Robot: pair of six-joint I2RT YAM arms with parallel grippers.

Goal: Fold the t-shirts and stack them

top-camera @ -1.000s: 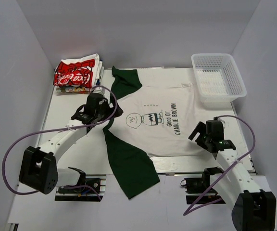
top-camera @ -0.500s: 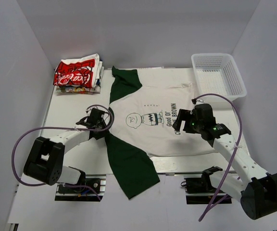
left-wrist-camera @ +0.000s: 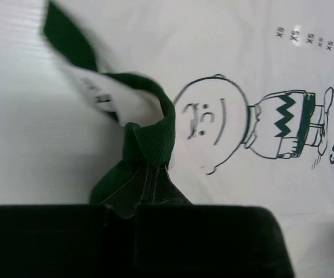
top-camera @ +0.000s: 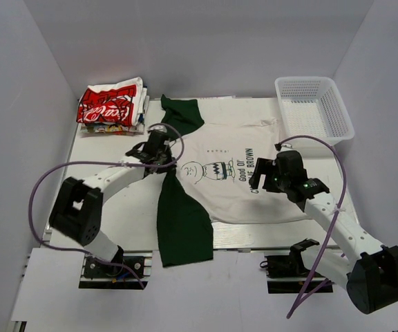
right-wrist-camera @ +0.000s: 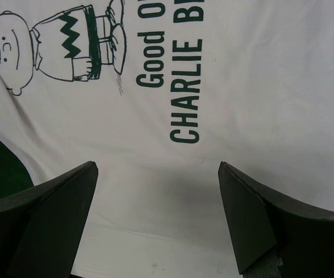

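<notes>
The white t-shirt (top-camera: 244,197) with the Charlie Brown print (left-wrist-camera: 245,124) lies spread on the table, one dark green sleeve (top-camera: 180,223) hanging toward the near edge and the other (top-camera: 180,114) at the far side. My left gripper (top-camera: 161,150) is shut on the tee's bunched dark green collar (left-wrist-camera: 149,142), lifting it beside the printed head. My right gripper (top-camera: 262,181) hovers open over the white cloth below the "CHARLIE" lettering (right-wrist-camera: 185,90), with nothing between its fingers (right-wrist-camera: 68,200). Folded t-shirts (top-camera: 111,105), the top one white with red print, are stacked at the far left.
A white mesh basket (top-camera: 314,111) stands at the far right corner. The near green sleeve overhangs the table's front edge (top-camera: 254,238) between the two arm bases. Purple cables loop beside both arms.
My left gripper closed on the collar and carried it right and away, swinging the near sleeve in. My right arm moved from the near right onto the tee, then stayed.
</notes>
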